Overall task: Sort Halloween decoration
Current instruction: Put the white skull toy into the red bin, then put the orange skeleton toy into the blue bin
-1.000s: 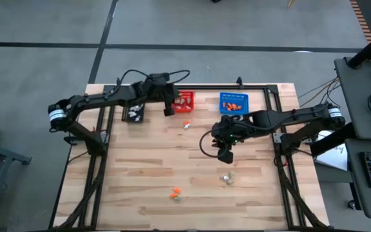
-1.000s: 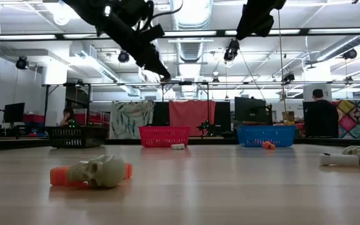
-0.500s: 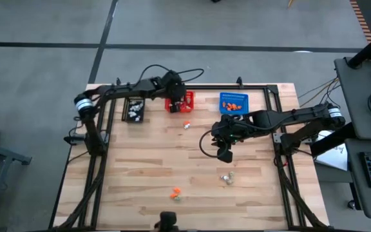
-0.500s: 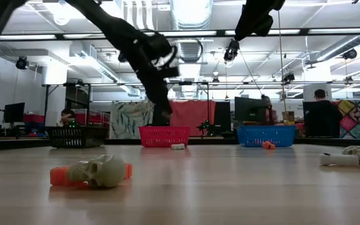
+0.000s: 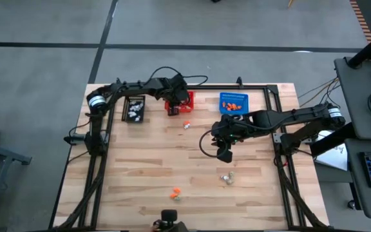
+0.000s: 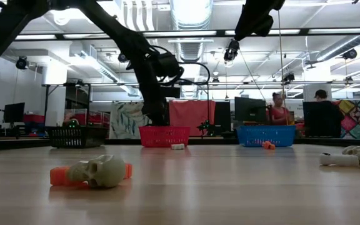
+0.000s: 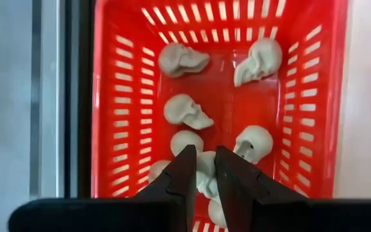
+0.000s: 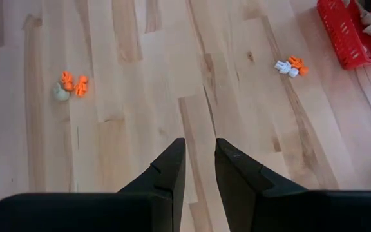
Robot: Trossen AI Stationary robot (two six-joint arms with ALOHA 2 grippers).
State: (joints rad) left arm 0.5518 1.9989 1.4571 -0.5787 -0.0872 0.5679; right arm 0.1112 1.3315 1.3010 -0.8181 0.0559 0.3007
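My left gripper (image 5: 174, 108) points down into the red basket (image 5: 185, 100), its tips low between the walls (image 6: 159, 122). In the left wrist view it (image 7: 205, 149) is nearly shut, with a beige skull (image 7: 205, 173) in the narrow gap. Several more beige skulls (image 7: 185, 111) lie on the basket floor. My right gripper (image 5: 224, 154) hangs above mid-table, fingers close together and nothing between them (image 8: 199, 143). Loose trinkets rest on the wood: a skull beside an orange piece (image 5: 175, 192) (image 6: 99, 172), beige pieces (image 5: 227, 176), a white and orange pair (image 5: 187, 124) (image 8: 288, 66). My left gripper comes from above, pointing down, with a beige skull (image 7: 203, 164) showing between its two fingers near their tips. The fingers (image 7: 185, 169) hide the skull's sides, so I cannot tell which part they are on. Whether it rests on the skulls beneath cannot be told.
A black basket (image 5: 134, 109) with white pieces stands left of the red one, a blue basket (image 5: 233, 103) with orange pieces right of it, all along the far edge. A black frame rail (image 5: 256, 87) borders the table. Bare wood lies toward the near edge.
My left gripper has come down from high above the table into the red basket and shifted slightly toward the table's right, while its arm's elbow swung right. It was still coming down into the basket during the last half second. The right arm has kept still.
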